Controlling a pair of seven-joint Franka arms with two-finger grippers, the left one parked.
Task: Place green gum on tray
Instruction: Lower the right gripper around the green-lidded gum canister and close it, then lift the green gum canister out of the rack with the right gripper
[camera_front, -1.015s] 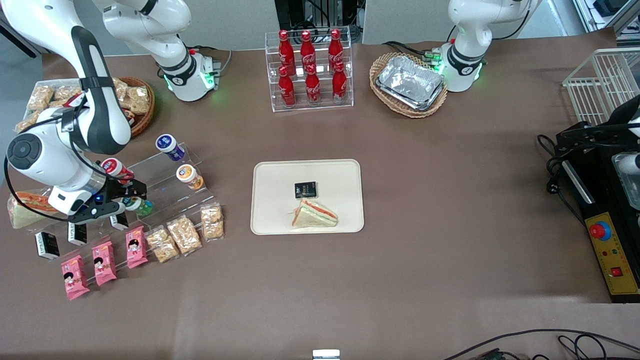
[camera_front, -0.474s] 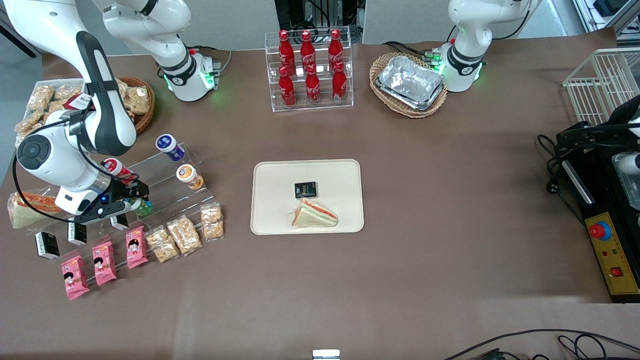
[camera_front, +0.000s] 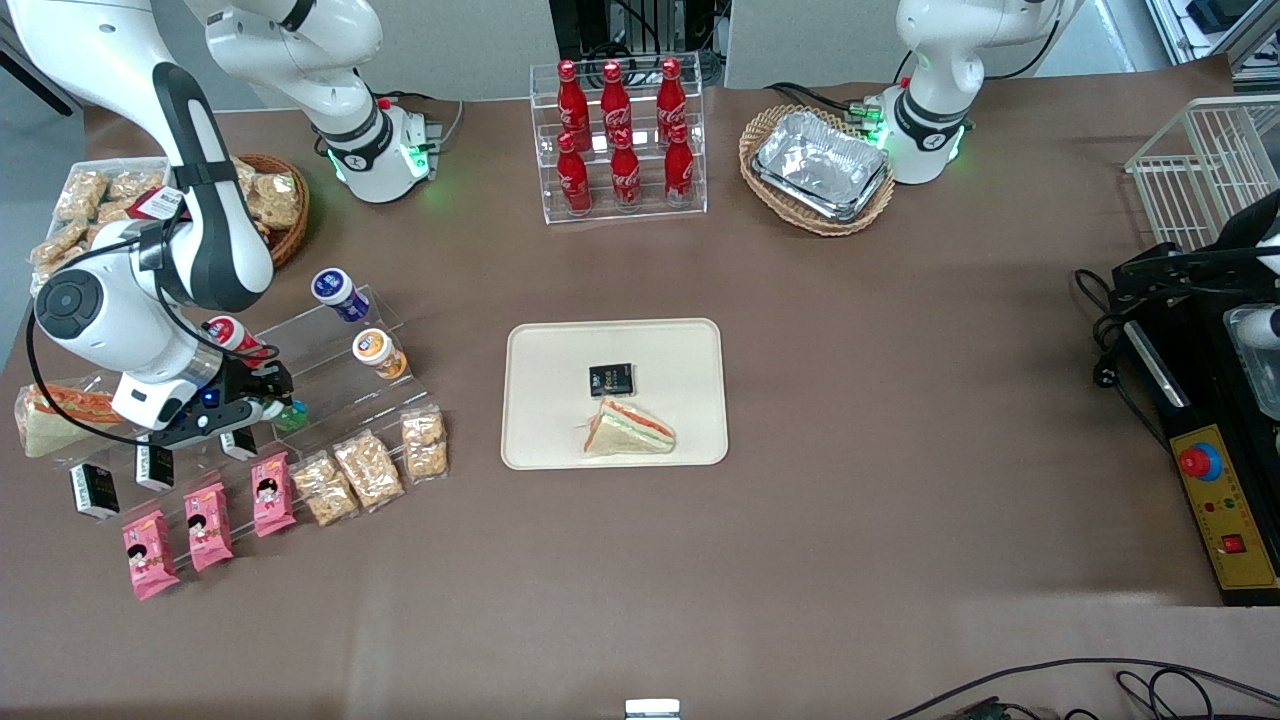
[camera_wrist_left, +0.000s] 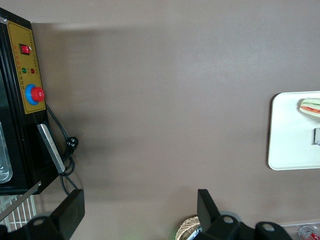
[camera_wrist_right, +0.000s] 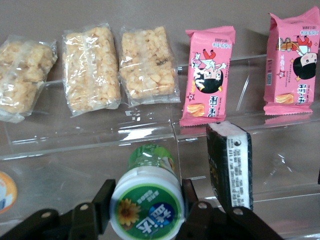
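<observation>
A wide brown tabletop (camera_front: 850, 520) carries everything. Near its middle lies the tray (camera_front: 680, 350), cream-coloured and flat, already holding a sandwich wedge (camera_front: 628, 428) and a small black packet (camera_front: 611, 379). Toward the working arm's end stands a clear stepped display shelf (camera_front: 330, 375) with snack bars, pink packets and small bottles. The green gum (camera_wrist_right: 148, 199), a small green bottle with a round white cap, stands upright on a shelf step, just beside a black-and-white box (camera_wrist_right: 230, 165). It looks light, rigid and smooth, so it may slip or roll; the cap end, gripped across its width, seems the best hold. The tool (camera_wrist_right: 146, 209) sits at that step with one finger either side of the white cap, seemingly clamped on it, well apart from the tray
</observation>
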